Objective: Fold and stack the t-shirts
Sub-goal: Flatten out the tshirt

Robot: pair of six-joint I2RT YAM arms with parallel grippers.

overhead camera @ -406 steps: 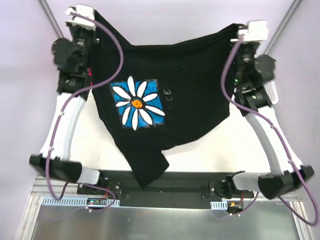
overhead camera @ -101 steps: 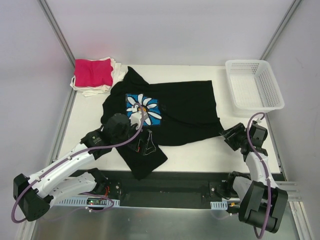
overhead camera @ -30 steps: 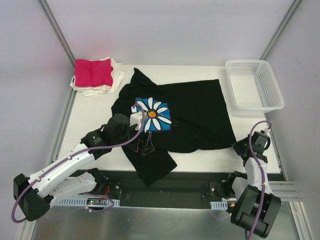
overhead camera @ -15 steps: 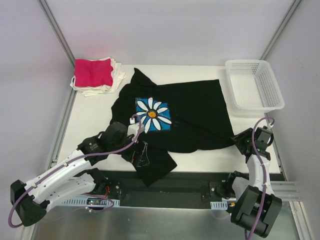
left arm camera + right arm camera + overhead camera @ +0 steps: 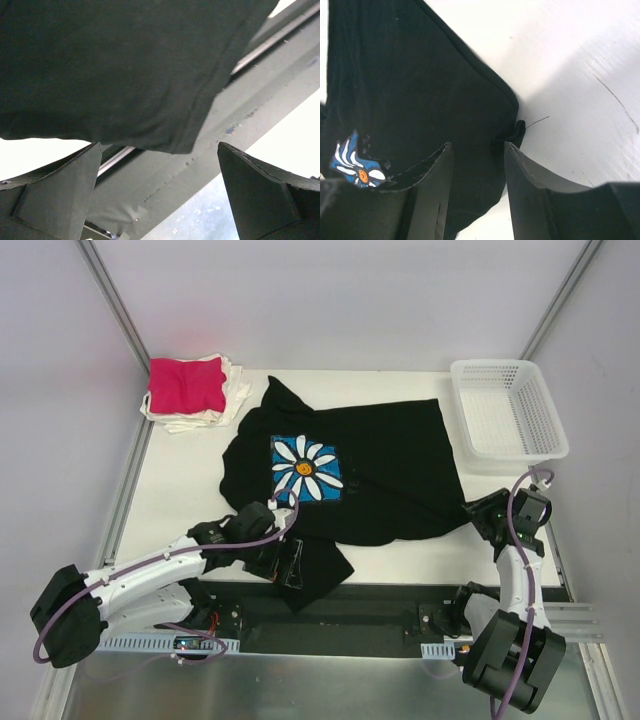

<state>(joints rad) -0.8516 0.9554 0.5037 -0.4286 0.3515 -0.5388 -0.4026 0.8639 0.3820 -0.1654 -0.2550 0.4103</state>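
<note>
A large black t-shirt (image 5: 380, 465) with a blue daisy print (image 5: 305, 469) lies spread flat on the white table (image 5: 180, 500). One sleeve (image 5: 315, 575) hangs toward the near edge. My left gripper (image 5: 290, 564) hovers over that sleeve, open and empty. In the left wrist view the sleeve's hem (image 5: 115, 65) is above the left gripper (image 5: 159, 147). My right gripper (image 5: 485, 513) sits at the shirt's right corner. In the right wrist view it (image 5: 477, 145) is partly open and closing, with the black corner (image 5: 512, 131) between its fingers. A folded magenta-pink t-shirt (image 5: 187, 385) tops a stack of cream t-shirts (image 5: 236, 388) at the back left.
A white mesh basket (image 5: 505, 410) stands at the back right, close to the shirt's right edge. The black metal rail (image 5: 380, 605) runs along the table's near edge under the hanging sleeve. Grey walls and frame posts close in the sides.
My right gripper opened partly at the shirt's right corner and is now closing on it again. My left arm pulled back toward the near edge, over the sleeve. The shirt was lowered from the air and laid on the table.
</note>
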